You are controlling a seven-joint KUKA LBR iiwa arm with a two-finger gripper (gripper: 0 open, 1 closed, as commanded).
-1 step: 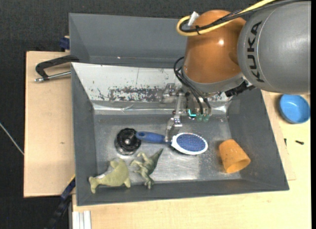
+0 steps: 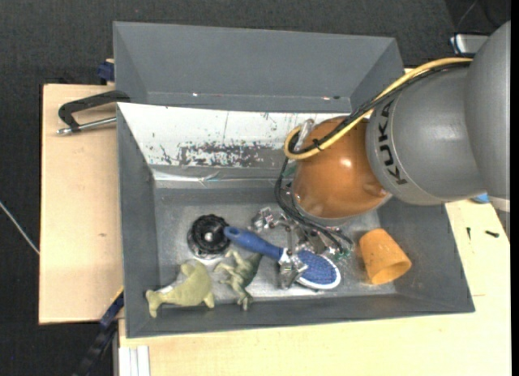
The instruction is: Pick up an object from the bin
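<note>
Your fingers (image 2: pixel 302 258) are low at the front of the grey bin (image 2: pixel 136 228); you cannot tell how far apart they stand or whether they grip anything. Well to their left lie a pale green toy animal (image 2: pixel 185 292), a black round knob (image 2: pixel 208 234) and a small green dinosaur (image 2: pixel 240 272). Right beneath them lies a blue brush (image 2: pixel 318 271), its handle pointing left. Near their right, an orange cup (image 2: pixel 383 257) lies tipped over.

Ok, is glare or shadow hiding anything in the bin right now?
Camera view: glare washes a bright band across the bin's back wall, above the things, hiding none of them; the floor under the arm's orange cover looks somewhat darker; the black knob, orange cup, blue oval brush and green dinosaur are plainly lit.
</note>
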